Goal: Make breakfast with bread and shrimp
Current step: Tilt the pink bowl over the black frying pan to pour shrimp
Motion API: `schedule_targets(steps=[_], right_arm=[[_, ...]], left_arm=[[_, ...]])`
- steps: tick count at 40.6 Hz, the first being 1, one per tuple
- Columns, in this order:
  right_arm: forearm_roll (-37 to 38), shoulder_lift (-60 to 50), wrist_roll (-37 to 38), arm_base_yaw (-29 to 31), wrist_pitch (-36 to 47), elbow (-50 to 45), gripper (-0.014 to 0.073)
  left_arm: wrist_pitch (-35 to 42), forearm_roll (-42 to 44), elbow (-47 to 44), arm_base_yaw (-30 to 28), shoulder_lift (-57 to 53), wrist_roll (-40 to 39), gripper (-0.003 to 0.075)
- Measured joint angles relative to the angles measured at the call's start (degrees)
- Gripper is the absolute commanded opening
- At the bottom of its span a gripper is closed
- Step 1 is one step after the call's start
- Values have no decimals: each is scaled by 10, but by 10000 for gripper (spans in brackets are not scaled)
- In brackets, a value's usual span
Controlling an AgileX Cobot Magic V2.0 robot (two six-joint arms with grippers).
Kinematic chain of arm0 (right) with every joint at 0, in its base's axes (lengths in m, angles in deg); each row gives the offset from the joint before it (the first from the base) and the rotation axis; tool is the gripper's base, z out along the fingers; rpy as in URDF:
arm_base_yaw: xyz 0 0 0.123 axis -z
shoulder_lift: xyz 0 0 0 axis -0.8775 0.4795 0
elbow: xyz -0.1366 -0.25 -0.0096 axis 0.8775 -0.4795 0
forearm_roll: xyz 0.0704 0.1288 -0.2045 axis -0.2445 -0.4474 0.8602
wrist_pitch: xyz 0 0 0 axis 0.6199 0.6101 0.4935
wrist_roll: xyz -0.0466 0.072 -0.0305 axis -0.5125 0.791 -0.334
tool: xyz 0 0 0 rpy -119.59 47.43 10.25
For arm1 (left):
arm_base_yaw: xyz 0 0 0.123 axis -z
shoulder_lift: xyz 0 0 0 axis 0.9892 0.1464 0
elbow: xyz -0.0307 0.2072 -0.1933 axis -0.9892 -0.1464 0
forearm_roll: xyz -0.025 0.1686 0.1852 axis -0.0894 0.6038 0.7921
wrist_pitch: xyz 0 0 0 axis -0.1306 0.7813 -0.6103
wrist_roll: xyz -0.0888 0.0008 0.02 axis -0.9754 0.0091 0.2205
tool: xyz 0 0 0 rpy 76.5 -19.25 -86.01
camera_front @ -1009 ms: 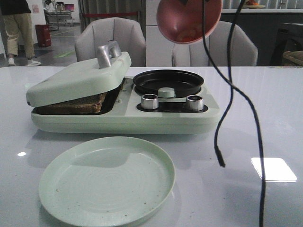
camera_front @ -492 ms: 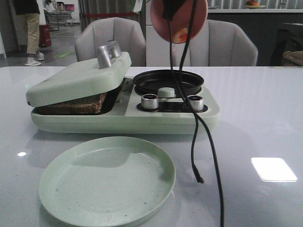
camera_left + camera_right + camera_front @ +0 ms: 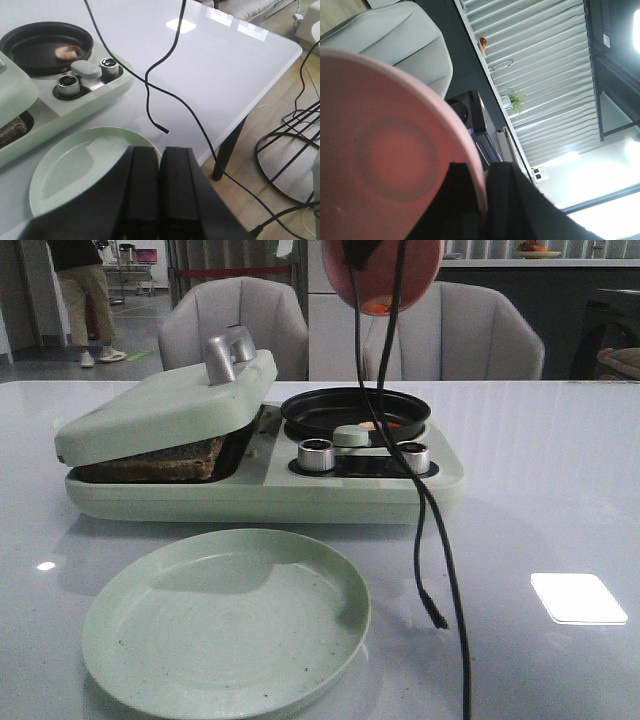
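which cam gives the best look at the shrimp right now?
Left wrist view: the shrimp lies in plain sight inside the black round pan, seen from above. The front view catches only a sliver of it over the pan's rim. The right wrist view shows just the pink plate's underside.

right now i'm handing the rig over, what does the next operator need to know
Left pincer: shut, empty, held above the green plate.
Right pincer: shut on the rim of the pink plate, which is tipped steeply above the black pan.
Shrimp: lying in the pan. Something orange shows on the tipped pink plate; I cannot tell what.
Bread: in the press, under the partly lowered lid.
Done: bread loaded, shrimp in the pan.
Left: set the pink plate down, then probably serve onto the green plate, which holds no food yet.
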Motion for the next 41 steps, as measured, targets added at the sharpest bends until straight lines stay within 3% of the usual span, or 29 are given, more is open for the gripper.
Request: schedule_targets(steps=[17,26,41], right_arm=[[0,0,-2,0,-9,1,45],[-1,0,-84,-5,-25,57,45],[-29,-3,-97,-6,-25,74,45]], left_arm=[[0,0,0,0,0,0,98],[0,0,0,0,0,0,98],[0,0,0,0,0,0,98]])
